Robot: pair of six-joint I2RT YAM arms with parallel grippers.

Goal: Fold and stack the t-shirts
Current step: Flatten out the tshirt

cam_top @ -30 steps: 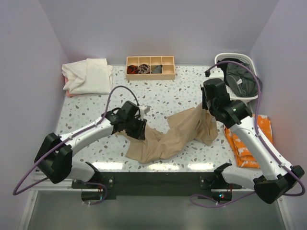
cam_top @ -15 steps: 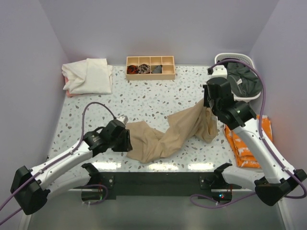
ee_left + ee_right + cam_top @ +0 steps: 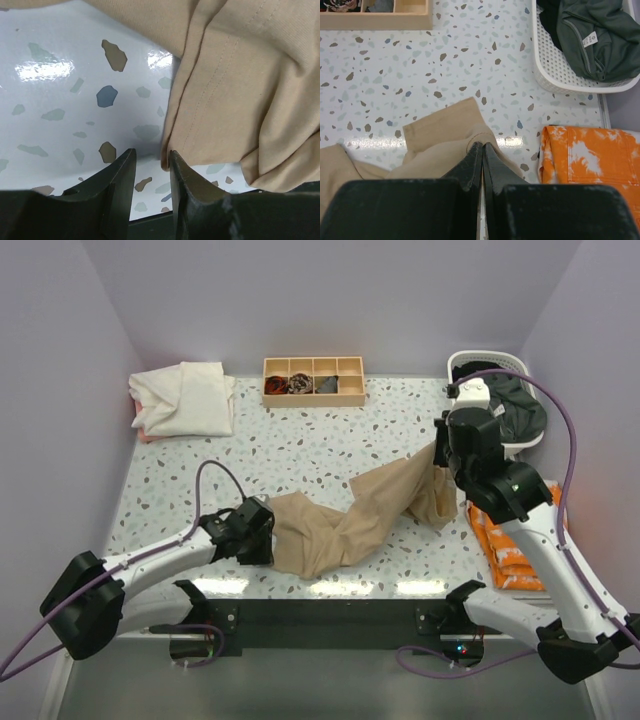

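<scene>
While the right gripper [image 3: 482, 146] pinches the crumpled tan t-shirt [image 3: 350, 525] by its 3 o'clock end and the left gripper [image 3: 151, 157] stands parted, empty, at its 7 o'clock hem, the cream t-shirt [image 3: 185, 398] at 10 o'clock and the orange clothes at 4 o'clock look folded.

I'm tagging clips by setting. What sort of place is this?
Probably a robot lab cell, not a home: bare lilac walls box in a terrazzo table, two arms are bolted at its near edge, and a tan shirt lies between them.
</scene>
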